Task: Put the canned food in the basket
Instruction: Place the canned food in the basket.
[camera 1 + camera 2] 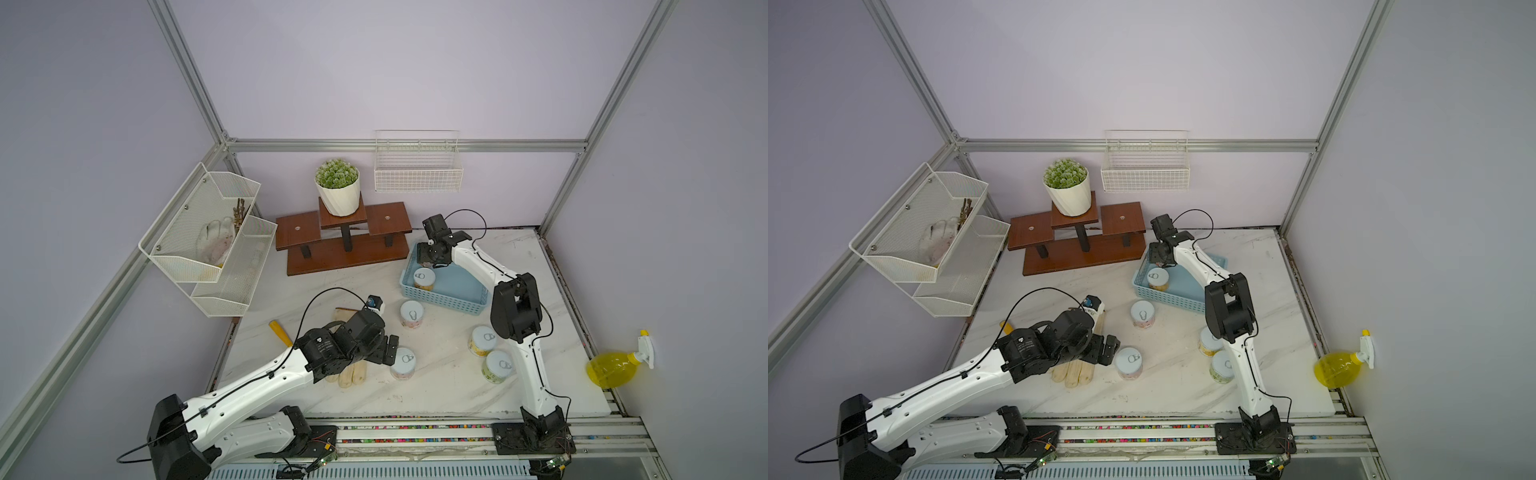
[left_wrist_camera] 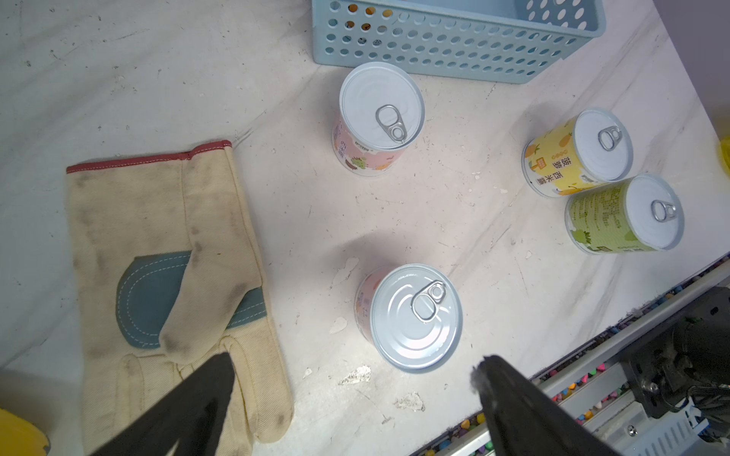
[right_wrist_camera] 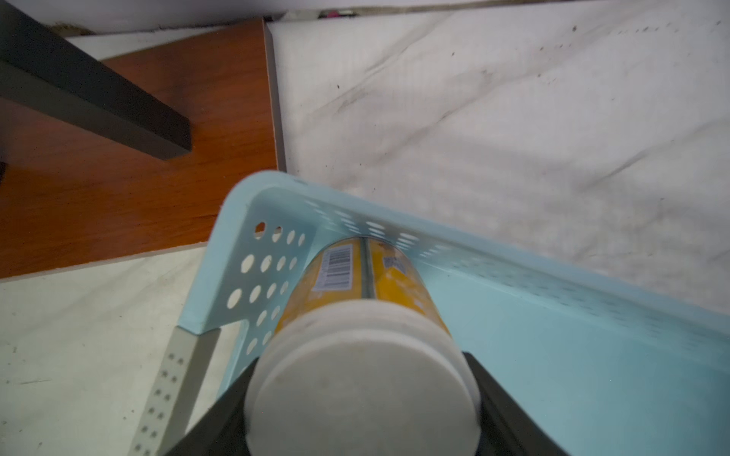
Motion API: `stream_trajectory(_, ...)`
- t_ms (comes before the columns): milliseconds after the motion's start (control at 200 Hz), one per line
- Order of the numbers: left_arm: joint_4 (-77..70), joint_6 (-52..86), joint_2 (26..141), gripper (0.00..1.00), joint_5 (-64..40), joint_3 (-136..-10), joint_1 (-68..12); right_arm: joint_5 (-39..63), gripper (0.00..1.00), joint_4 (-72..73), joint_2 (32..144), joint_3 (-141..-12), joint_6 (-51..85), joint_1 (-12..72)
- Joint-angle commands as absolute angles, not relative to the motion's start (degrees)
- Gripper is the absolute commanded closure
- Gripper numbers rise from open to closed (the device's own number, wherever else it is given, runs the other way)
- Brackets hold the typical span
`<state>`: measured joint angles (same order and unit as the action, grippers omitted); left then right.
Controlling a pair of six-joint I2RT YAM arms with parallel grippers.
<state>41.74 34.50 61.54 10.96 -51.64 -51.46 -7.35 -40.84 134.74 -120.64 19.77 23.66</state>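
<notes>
**Letting the tin go cleanly in the basket corner**

Our right tool (image 3: 361,410) is clamped on the yellow-labelled tin (image 3: 375,284), the one with the plain white top. It holds that tin inside the basket (image 1: 442,302), tight in the far corner next to the wooden stand (image 3: 138,177). We cannot tell from the wrist view whether its base touches the basket floor. A pull-tab tin (image 1: 424,278) already stands in the basket, just beside the tool.

We judge the step in hand to be the release. To do it well, we would lower straight down until the base sits flat. Then we would part the jaws only enough to clear the label, because the perforated wall is close on one side and the standing tin on the other. The lift should be straight up, so that no finger drags the tin over.

Our left tool (image 2: 355,363) hangs with its jaws wide apart by the near pink tin (image 2: 414,316), with the glove (image 2: 158,256) to one side. Also on the worktop (image 2: 276,197) are the second pink tin (image 2: 379,114), just outside the basket, and the yellow tin (image 2: 572,158) and green tin (image 2: 624,213), close together.
</notes>
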Motion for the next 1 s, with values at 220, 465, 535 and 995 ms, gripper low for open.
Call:
stream_trajectory(220, 42.96, 35.37, 61.34, 0.00, 12.29, -52.27, -51.68, -6.50, 0.49, -39.45, 137.21, -125.85, 20.29, 23.55)
stream_trajectory(465, 44.78, 35.84, 61.70, 0.00, 13.03, -52.72, -51.69, -7.42, 0.45, -41.86, 140.37, -128.75, 20.28, 23.70)
stream_trajectory(535, 45.13, 35.80, 62.09, 0.00, 13.04, -52.84, -51.72, -7.32, 0.42, -41.87, 140.45, -128.76, 20.25, 23.71)
stream_trajectory(995, 45.83, 36.23, 63.48, 0.00, 13.94, -53.13, -52.81, -6.95, 0.12, -42.63, 139.06, -129.24, 20.20, 23.73)
